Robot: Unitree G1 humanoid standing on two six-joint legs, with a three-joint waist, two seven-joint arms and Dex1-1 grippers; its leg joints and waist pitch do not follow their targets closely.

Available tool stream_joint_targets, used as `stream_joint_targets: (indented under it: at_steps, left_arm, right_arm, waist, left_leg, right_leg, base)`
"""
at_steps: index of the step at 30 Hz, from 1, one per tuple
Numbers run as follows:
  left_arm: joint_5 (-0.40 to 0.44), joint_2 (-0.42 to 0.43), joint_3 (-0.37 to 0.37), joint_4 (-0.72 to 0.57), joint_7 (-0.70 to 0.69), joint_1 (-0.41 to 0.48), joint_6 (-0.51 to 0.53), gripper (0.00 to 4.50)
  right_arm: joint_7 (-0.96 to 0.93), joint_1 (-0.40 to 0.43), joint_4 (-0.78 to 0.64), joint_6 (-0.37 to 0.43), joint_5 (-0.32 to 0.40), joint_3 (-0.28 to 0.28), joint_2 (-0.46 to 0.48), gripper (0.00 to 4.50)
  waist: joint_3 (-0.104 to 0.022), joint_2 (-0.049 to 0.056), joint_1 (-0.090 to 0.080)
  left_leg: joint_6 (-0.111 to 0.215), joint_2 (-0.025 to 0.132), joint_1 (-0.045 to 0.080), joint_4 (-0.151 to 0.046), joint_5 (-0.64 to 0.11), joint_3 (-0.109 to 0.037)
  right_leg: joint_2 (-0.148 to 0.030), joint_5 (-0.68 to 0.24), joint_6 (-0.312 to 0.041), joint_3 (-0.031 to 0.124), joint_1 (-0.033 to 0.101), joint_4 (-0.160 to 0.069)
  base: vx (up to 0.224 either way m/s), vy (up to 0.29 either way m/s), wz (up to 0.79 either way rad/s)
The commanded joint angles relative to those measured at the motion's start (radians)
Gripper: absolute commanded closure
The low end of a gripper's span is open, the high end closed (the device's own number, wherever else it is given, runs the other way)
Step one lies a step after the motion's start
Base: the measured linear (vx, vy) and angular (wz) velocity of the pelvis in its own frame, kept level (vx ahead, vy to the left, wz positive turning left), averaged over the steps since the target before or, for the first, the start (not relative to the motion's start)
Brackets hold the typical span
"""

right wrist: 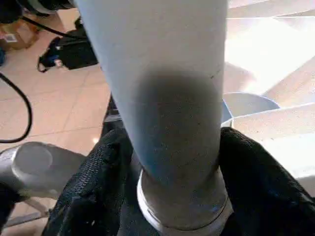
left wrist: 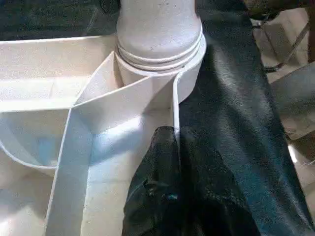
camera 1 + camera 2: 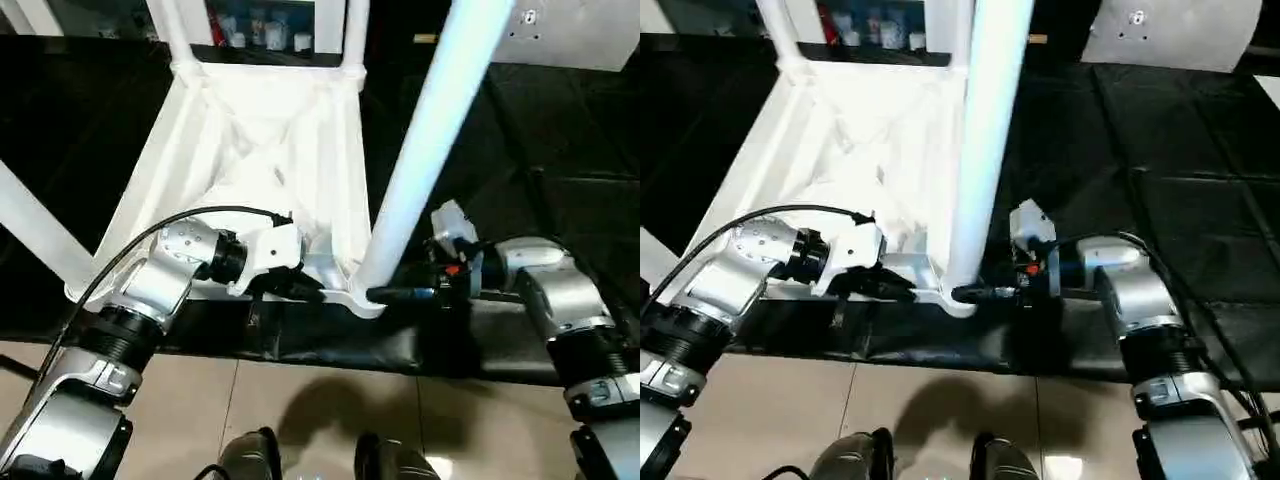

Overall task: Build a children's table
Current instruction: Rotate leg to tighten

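The children's table lies upside down on a black mat, its white ribbed underside [image 3: 260, 130] facing up. Three legs stand in the far sockets [image 3: 175, 25] [image 3: 352, 30] and the near left one [image 3: 30, 230]. A fourth leg [image 3: 430, 140] rises from the near right corner socket [image 2: 160, 49]. My left gripper [image 3: 305, 290] is shut on the top's thin rim wall [image 2: 173, 105] just beside that socket. My right gripper [image 3: 385, 293] reaches in from the right at the leg's base; its black fingers [image 1: 93, 182] press both sides of the leg [image 1: 167, 98].
The black mat [image 3: 1140, 150] spreads to the right and behind the table. Beige floor tiles [image 3: 330, 410] and my feet lie at the near edge. A white cabinet [image 3: 260, 30] with small items stands behind, and a grey panel [image 3: 1180, 35] at the back right.
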Motion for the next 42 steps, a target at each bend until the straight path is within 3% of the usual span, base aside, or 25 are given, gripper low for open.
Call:
stream_joint_targets:
  at_steps: [1, 6, 13, 18, 19, 20, 22, 24, 30, 33, 35, 37, 39, 42]
  left_arm:
    - [0.010, -0.005, -0.046, -0.015, -0.038, 0.012, -0.009, 4.50]
    - [0.014, -0.007, -0.045, -0.013, -0.035, 0.010, -0.008, 4.50]
    - [0.021, -0.005, -0.045, -0.002, -0.016, 0.004, 0.000, 4.50]
    - [0.028, -0.048, -0.020, 0.025, 0.073, -0.021, 0.047, 4.50]
    - [0.031, -0.069, -0.012, 0.034, 0.112, -0.033, 0.074, 4.50]
    - [0.034, -0.084, -0.006, 0.040, 0.140, -0.041, 0.093, 4.50]
    - [0.040, -0.108, 0.000, 0.058, 0.182, -0.058, 0.114, 4.50]
    - [0.059, -0.171, 0.013, 0.112, 0.290, -0.104, 0.158, 4.50]
    - [0.079, -0.284, 0.042, 0.206, 0.471, -0.189, 0.234, 4.50]
    - [0.095, -0.325, 0.054, 0.244, 0.539, -0.220, 0.254, 4.50]
    - [0.105, -0.352, 0.064, 0.262, 0.590, -0.235, 0.273, 4.50]
    - [0.107, -0.370, 0.072, 0.267, 0.619, -0.239, 0.287, 4.50]
    - [0.110, -0.375, 0.069, 0.274, 0.630, -0.243, 0.287, 4.50]
    - [0.115, -0.364, 0.067, 0.266, 0.629, -0.235, 0.289, 4.50]
  right_arm:
    - [0.027, -0.012, 0.005, 0.008, 0.015, 0.013, -0.003, 1.92]
    - [0.040, -0.015, 0.005, 0.017, 0.022, 0.016, -0.003, 2.37]
    - [0.055, -0.005, -0.011, 0.029, 0.027, 0.019, -0.004, 2.48]
    - [-0.117, 0.031, -0.064, 0.065, -0.022, 0.016, 0.029, 2.49]
    - [-0.204, 0.034, -0.067, 0.069, -0.051, 0.012, 0.053, 2.50]
    - [-0.263, 0.035, -0.069, 0.070, -0.071, 0.009, 0.070, 2.51]
    - [-0.347, 0.033, -0.069, 0.090, -0.091, 0.000, 0.098, 2.51]
    - [-0.504, 0.033, -0.084, 0.138, -0.116, -0.020, 0.164, 2.54]
    - [-0.802, 0.013, -0.094, 0.244, -0.164, -0.049, 0.299, 2.56]
    - [-0.935, -0.002, -0.082, 0.265, -0.187, -0.065, 0.368, 2.57]
    - [-1.030, -0.014, -0.063, 0.258, -0.193, -0.083, 0.427, 2.57]
    - [-1.076, -0.010, -0.062, 0.241, -0.187, -0.091, 0.472, 2.57]
    - [-1.087, -0.002, -0.071, 0.233, -0.177, -0.101, 0.492, 2.01]
    - [-1.050, 0.009, -0.100, 0.249, -0.139, -0.130, 0.471, 1.77]
  waist:
    - [-0.089, -0.002, -0.004]
    - [-0.088, -0.003, -0.002]
    - [-0.088, -0.003, -0.001]
    - [-0.085, -0.005, -0.001]
    - [-0.078, -0.001, -0.005]
    - [-0.076, -0.006, -0.008]
    - [-0.070, -0.004, -0.011]
    - [-0.065, -0.006, -0.022]
    - [-0.060, -0.004, -0.048]
    - [-0.057, 0.000, -0.055]
    - [-0.063, -0.001, -0.055]
    - [-0.065, -0.001, -0.055]
    - [-0.067, -0.004, -0.053]
    - [-0.072, -0.002, -0.048]
  left_leg:
    - [0.157, 0.085, 0.032, -0.054, -0.080, -0.031]
    - [0.154, 0.084, 0.031, -0.053, -0.080, -0.031]
    - [0.150, 0.083, 0.030, -0.053, -0.085, -0.032]
    - [0.141, 0.083, 0.031, -0.055, -0.090, -0.033]
    - [0.128, 0.084, 0.032, -0.058, -0.122, -0.032]
    - [0.101, 0.080, 0.033, -0.061, -0.160, -0.034]
    - [0.076, 0.076, 0.036, -0.063, -0.196, -0.035]
    - [0.038, 0.071, 0.033, -0.069, -0.241, -0.045]
    - [0.026, 0.068, 0.042, -0.076, -0.299, -0.050]
    - [0.022, 0.068, 0.047, -0.079, -0.323, -0.050]
    - [0.014, 0.068, 0.050, -0.078, -0.332, -0.053]
    - [0.022, 0.068, 0.044, -0.079, -0.299, -0.050]
    - [0.036, 0.069, 0.043, -0.079, -0.265, -0.046]
    - [0.079, 0.068, 0.041, -0.075, -0.186, -0.037]
  right_leg:
    - [-0.099, -0.128, -0.262, 0.057, 0.067, -0.045]
    - [-0.099, -0.133, -0.258, 0.057, 0.068, -0.045]
    - [-0.099, -0.144, -0.253, 0.057, 0.068, -0.046]
    - [-0.098, -0.169, -0.245, 0.057, 0.066, -0.049]
    - [-0.098, -0.221, -0.237, 0.058, 0.059, -0.056]
    - [-0.101, -0.299, -0.216, 0.057, 0.062, -0.066]
    - [-0.102, -0.386, -0.188, 0.058, 0.058, -0.078]
    - [-0.105, -0.508, -0.140, 0.053, 0.062, -0.088]
    - [-0.104, -0.566, -0.107, 0.050, 0.052, -0.107]
    - [-0.103, -0.565, -0.111, 0.052, 0.047, -0.110]
    - [-0.109, -0.566, -0.109, 0.051, 0.052, -0.109]
    - [-0.108, -0.505, -0.122, 0.056, 0.055, -0.105]
    - [-0.106, -0.430, -0.141, 0.059, 0.056, -0.098]
    - [-0.102, -0.266, -0.188, 0.062, 0.063, -0.082]
  base:
    - [0.000, 0.000, 0.00]
    - [0.000, 0.000, 0.00]
    - [0.000, 0.000, 0.00]
    - [0.000, 0.000, 0.00]
    - [0.000, 0.000, 0.00]
    - [0.000, 0.000, 0.00]
    - [-0.026, 0.001, -0.02]
    - [-0.052, 0.004, -0.06]
    - [0.000, 0.000, 0.00]
    - [0.000, 0.000, 0.00]
    - [0.000, 0.000, 0.00]
    - [0.000, 0.000, 0.00]
    - [0.000, 0.000, 0.00]
    - [0.000, 0.000, 0.00]
